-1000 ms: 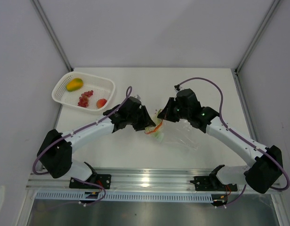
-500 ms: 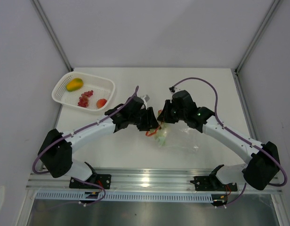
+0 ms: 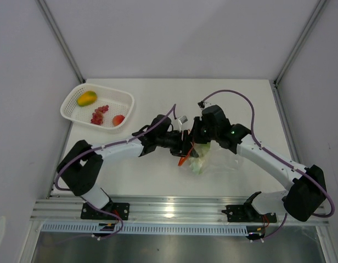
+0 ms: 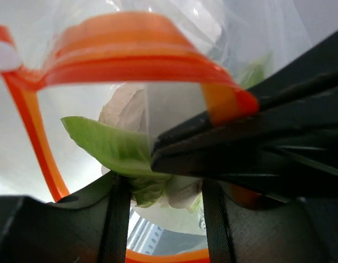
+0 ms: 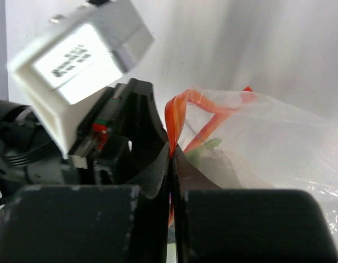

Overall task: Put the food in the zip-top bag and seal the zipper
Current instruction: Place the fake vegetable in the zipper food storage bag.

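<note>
- Zip-top bag [image 3: 215,159]: clear and crinkly, lying on the table [image 3: 158,178] between the two arms, mouth turned toward the left arm.
- Zipper [image 4: 130,52]: red-orange strip, pulled into an open loop; unsealed.
- Right gripper [image 5: 172,159]: jaws fully closed, pinching the zipper at the mouth's edge and holding the opening up.
- Left gripper [image 4: 161,189]: jaws about half apart, clamped on a white-and-green vegetable piece [image 4: 111,145], fingertips at or just inside the mouth.
- White mesh basket [image 3: 70,104]: far-left corner, well apart from the bag; holds the mango [image 3: 86,98], grape bunch [image 3: 99,115] and red-orange round fruit [image 3: 118,119], none yet bagged.
- Step in hand, as judged: loading the vegetable piece; the task is in its early part.
- Next move, as judged: push the piece past the strip, spread the left jaws to drop it, draw out without dragging the mouth shut, while the right pinch holds.
</note>
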Robot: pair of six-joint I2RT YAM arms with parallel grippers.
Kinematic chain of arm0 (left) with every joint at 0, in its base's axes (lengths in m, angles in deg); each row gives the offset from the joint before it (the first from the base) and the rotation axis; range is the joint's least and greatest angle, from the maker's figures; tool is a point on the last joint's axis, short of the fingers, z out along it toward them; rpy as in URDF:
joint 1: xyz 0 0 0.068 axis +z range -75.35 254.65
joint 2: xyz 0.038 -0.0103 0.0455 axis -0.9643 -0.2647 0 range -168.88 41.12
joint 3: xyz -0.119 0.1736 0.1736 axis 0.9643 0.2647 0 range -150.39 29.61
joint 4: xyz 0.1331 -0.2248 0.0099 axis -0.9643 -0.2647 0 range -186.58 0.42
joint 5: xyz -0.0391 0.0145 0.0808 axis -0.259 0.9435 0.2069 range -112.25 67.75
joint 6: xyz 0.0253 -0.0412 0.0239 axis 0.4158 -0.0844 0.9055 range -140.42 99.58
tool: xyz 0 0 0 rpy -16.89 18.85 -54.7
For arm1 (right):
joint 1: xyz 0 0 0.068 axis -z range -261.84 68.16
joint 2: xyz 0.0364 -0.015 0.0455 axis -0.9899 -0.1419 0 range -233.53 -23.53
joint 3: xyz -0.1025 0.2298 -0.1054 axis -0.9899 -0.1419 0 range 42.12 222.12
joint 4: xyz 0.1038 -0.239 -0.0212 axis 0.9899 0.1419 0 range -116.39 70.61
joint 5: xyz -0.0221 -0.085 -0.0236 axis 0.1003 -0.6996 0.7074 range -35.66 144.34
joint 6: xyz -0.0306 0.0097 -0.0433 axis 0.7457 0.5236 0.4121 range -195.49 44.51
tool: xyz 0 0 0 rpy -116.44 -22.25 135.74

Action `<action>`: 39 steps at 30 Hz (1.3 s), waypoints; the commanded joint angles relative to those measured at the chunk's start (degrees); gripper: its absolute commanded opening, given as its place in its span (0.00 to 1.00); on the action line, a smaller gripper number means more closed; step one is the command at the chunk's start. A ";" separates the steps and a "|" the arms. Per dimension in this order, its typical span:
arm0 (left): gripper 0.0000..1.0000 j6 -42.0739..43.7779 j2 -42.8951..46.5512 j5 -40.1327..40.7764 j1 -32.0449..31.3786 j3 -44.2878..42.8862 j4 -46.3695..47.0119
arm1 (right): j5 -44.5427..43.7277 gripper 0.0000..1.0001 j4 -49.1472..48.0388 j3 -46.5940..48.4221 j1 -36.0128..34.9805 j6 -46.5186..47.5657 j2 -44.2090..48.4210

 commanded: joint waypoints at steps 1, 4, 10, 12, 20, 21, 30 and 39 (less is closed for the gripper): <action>0.02 -5.43 -2.20 -12.09 -0.59 0.80 17.78 | 0.72 0.00 -0.71 1.91 -0.22 1.57 -0.13; 0.19 -3.87 -2.47 -11.57 -0.59 1.15 16.06 | 0.63 0.00 -0.71 1.03 0.04 1.74 0.05; 0.63 4.74 2.53 -1.66 -0.59 -0.60 0.61 | 1.07 0.00 -0.71 0.76 0.13 1.92 0.49; 0.70 6.24 4.82 4.67 -0.59 0.45 -1.62 | 1.16 0.00 -0.36 0.76 0.22 2.18 0.66; 1.00 12.31 15.80 21.12 -0.59 2.38 -12.25 | 3.09 0.00 0.35 -0.82 -0.05 2.27 2.68; 1.00 12.92 16.77 23.22 -0.59 3.17 -12.35 | 3.18 0.00 0.44 -1.34 -0.22 2.36 2.95; 1.00 11.44 24.69 36.24 -0.59 7.31 -18.14 | 3.01 0.00 1.75 -3.02 -0.49 2.18 6.02; 0.86 6.88 14.34 27.73 0.20 9.67 -12.97 | 2.74 0.00 3.77 -1.26 -0.66 2.10 8.40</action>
